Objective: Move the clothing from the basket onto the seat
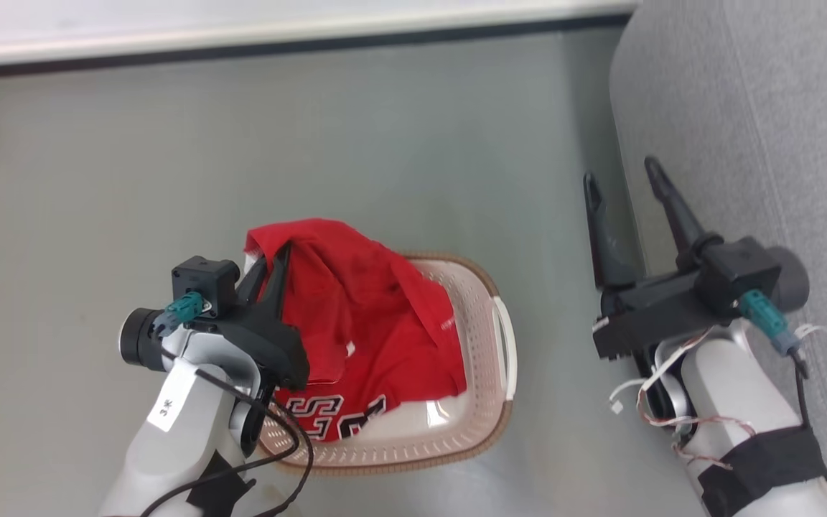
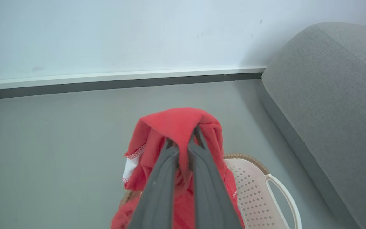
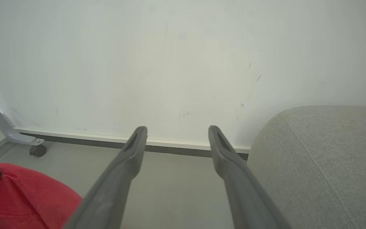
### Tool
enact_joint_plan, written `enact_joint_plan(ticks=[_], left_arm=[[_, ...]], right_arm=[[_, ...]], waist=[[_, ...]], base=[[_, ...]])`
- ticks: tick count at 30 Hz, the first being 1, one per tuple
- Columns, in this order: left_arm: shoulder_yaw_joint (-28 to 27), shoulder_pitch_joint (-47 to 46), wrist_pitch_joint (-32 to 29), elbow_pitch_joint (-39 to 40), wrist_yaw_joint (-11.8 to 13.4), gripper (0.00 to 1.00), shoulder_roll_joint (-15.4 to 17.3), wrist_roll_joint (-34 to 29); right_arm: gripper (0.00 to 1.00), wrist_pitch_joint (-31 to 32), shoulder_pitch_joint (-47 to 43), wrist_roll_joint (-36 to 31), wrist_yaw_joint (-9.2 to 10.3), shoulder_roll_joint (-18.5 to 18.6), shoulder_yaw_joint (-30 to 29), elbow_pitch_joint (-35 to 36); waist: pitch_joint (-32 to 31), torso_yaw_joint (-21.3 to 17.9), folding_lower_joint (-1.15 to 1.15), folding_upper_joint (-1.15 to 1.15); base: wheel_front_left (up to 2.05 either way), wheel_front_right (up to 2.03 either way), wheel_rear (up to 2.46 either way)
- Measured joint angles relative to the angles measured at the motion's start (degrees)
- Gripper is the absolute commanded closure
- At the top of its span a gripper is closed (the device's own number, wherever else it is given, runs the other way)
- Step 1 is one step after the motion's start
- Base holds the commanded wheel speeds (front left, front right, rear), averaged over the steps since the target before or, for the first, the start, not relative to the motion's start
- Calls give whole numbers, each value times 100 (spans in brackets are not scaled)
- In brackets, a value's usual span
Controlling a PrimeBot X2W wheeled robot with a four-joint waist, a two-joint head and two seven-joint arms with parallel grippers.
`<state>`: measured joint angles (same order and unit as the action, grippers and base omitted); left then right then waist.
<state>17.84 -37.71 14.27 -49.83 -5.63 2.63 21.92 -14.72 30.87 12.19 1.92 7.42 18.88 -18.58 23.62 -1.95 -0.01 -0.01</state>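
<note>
Fingers (image 2: 160, 184) on the left gripper (image 1: 273, 262) are clamped together on the red clothing (image 1: 370, 309); those on the right gripper (image 1: 620, 174) stand wide apart, holding nothing, just beside the grey seat (image 1: 758, 129). Floor (image 1: 385, 143) separates that seat from the cream basket (image 1: 484, 337). The clothing stands in a peak at the pinch, its lettered lower part draped inside the basket.

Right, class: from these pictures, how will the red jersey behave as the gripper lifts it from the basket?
Probably floppy: the jersey drapes in folds over the shut left gripper. Likely light, since one pinch holds a bunch up. The rest, lying in the basket, may drag on the rim.
</note>
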Motion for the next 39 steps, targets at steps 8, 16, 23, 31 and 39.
enact_joint_plan(ticks=[8, 16, 23, 31, 39], left_arm=[[-97, 260, 3, 615, -43, 100, -2, 85], [-124, 635, 4, 1379, -43, 100, -3, 160], [-105, 959, 4, 1958, -35, 100, -3, 149], [-34, 1335, 4, 2462, 37, 100, -2, 112], [93, 1651, 4, 3091, 113, 100, 2, -34]], right_arm=[[0, 1, -352, 124, -88, -4, 18, -167], [0, 1, -731, 197, -142, -75, 94, -281], [0, 1, -1036, 205, -194, -134, 205, -347], [0, 1, -1233, 250, -247, -171, 272, -378], [0, 1, -1411, 259, -268, -203, 359, -327]], waist=[[-507, 126, 0, 0], [-992, 194, 0, 0], [-1377, 193, 0, 0], [-1702, 153, 0, 0], [-1938, 96, 0, 0]], base=[[0, 0, 0], [0, 0, 0], [0, 0, 0], [0, 0, 0], [0, 0, 0]])
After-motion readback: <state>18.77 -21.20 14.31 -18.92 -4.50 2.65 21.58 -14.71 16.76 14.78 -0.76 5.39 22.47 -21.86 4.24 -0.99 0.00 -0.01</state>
